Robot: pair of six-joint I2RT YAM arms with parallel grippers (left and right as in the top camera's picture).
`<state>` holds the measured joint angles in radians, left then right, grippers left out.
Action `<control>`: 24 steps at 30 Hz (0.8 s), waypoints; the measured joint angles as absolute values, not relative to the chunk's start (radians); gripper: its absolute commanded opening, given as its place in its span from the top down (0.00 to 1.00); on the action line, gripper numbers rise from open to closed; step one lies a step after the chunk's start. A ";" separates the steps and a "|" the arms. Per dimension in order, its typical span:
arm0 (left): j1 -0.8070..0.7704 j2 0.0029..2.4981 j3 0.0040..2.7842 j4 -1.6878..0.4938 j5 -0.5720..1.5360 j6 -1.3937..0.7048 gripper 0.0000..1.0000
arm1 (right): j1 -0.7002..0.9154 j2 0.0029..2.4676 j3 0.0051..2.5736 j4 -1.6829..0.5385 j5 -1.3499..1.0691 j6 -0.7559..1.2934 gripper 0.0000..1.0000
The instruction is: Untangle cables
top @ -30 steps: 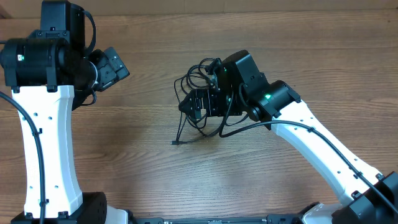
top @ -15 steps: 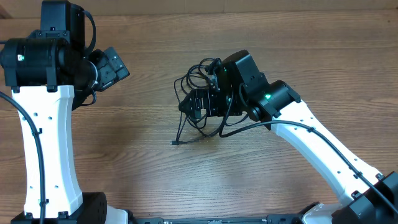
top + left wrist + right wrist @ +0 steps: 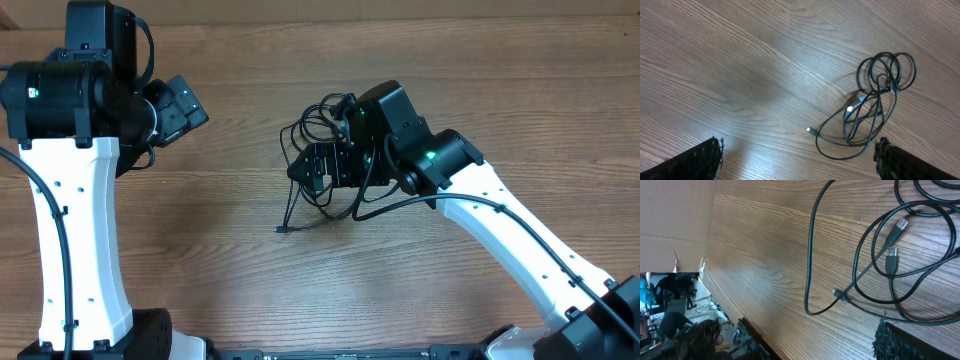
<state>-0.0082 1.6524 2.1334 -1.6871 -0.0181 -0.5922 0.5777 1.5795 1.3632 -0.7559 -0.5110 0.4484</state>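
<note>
The cables [image 3: 291, 210] lie in one loose black tangle on the counter [image 3: 240, 260], directly beneath the right claw [image 3: 322, 165]. In its wrist view the loops and two silver plugs [image 3: 892, 257] lie just past the fingertips, up and to the right of the right claw [image 3: 797, 330], and a long stray strand curls off between the fingers. Nothing is lifted; every strand looks flat on the wood.

That claw is spread wide with nothing in it. I'd say it hangs there to choose a strand, since the crossed loops leave few clean places to pinch.

The left claw [image 3: 185, 105] sits well off to the side, also wide apart and empty. From the left claw [image 3: 799, 146] the bundle [image 3: 879, 90] lies ahead and to the right, with a bright plug [image 3: 852, 106] and a small free end [image 3: 810, 130] trailing nearest. It seems to be kept back so the right arm has room, ready to pin or pull one end once the other has a hold
</note>
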 measured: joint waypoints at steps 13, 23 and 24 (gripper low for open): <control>-0.008 1.652 2.133 -1.687 -0.018 -0.592 0.00 | 0.578 1.579 1.363 -0.752 -0.513 0.452 0.00; -0.008 1.652 2.133 -1.687 -0.018 -0.592 0.01 | 0.578 1.579 1.363 -0.756 -0.516 0.471 0.00; -0.008 1.652 2.133 -1.687 -0.018 -0.592 0.00 | 0.578 1.579 1.363 -0.756 -0.516 0.471 0.00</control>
